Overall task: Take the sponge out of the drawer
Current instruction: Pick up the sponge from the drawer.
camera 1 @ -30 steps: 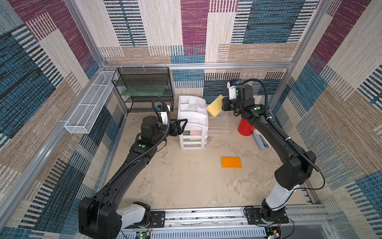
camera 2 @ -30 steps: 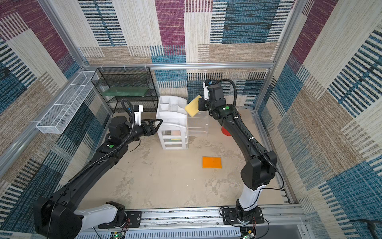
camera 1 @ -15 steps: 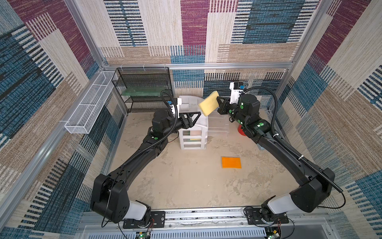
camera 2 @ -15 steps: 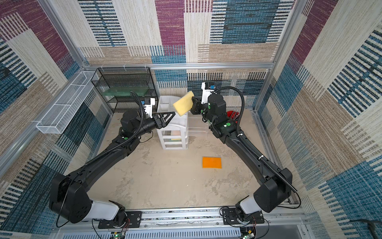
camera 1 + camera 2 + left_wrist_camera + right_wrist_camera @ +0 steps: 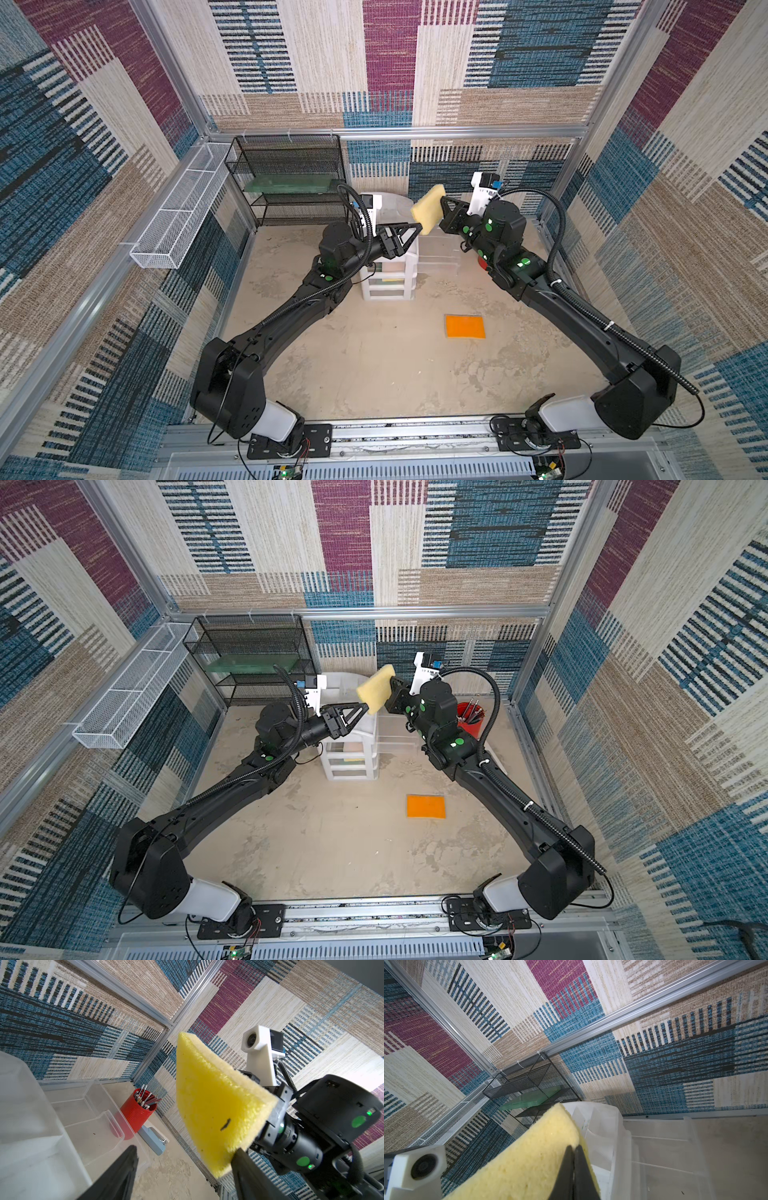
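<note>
- While the right gripper pinches the sponge aloft above the drawer, its jaws are clamped on one edge.
- Left gripper, jaws spread and empty, sits at the sponge's lower corner.
- Likely a handover; next, the left must close before the right releases.

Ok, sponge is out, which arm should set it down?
Right, probably. The right gripper already pinches the sponge above the drawer; the left gripper stands open beside it, gripping nothing.
</note>
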Motion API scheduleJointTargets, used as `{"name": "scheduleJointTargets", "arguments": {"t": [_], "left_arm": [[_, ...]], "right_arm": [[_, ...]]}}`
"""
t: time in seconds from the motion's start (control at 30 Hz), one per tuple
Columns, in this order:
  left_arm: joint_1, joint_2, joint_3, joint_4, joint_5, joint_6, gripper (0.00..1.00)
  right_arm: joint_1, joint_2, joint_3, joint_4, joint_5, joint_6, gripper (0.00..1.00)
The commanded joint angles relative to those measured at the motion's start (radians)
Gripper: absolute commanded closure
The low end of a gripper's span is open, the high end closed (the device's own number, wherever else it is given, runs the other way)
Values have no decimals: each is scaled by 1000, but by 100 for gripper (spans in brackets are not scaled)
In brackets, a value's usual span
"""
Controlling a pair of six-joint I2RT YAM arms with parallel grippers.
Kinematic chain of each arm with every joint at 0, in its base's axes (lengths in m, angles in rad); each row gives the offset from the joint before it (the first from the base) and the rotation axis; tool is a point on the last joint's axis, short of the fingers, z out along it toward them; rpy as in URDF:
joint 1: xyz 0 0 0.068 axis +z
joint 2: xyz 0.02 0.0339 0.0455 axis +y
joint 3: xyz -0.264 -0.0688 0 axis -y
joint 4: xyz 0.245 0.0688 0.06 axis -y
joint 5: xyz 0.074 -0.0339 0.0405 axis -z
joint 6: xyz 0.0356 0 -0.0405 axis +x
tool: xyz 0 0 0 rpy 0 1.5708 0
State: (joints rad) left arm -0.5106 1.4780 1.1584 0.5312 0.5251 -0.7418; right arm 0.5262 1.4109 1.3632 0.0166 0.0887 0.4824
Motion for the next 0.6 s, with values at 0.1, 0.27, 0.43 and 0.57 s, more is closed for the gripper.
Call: {"name": "scheduleJointTargets", "arguments": {"t": [0.1, 0.27, 0.43, 0.57], "left_arm": [[-5, -44, -37, 51, -48, 15, 27], [-5, -29, -14, 36, -31, 17, 27], [-5, -13, -4, 41, -33, 14, 27], [-5, 15, 28, 39, -21, 17, 29]], "right_arm": [[2, -21, -16, 34, 35, 8, 100], [3, -14, -7, 28, 26, 6, 100], [2, -13, -6, 28, 13, 9, 100], [4, -6, 0, 16, -4, 14, 100]]}}
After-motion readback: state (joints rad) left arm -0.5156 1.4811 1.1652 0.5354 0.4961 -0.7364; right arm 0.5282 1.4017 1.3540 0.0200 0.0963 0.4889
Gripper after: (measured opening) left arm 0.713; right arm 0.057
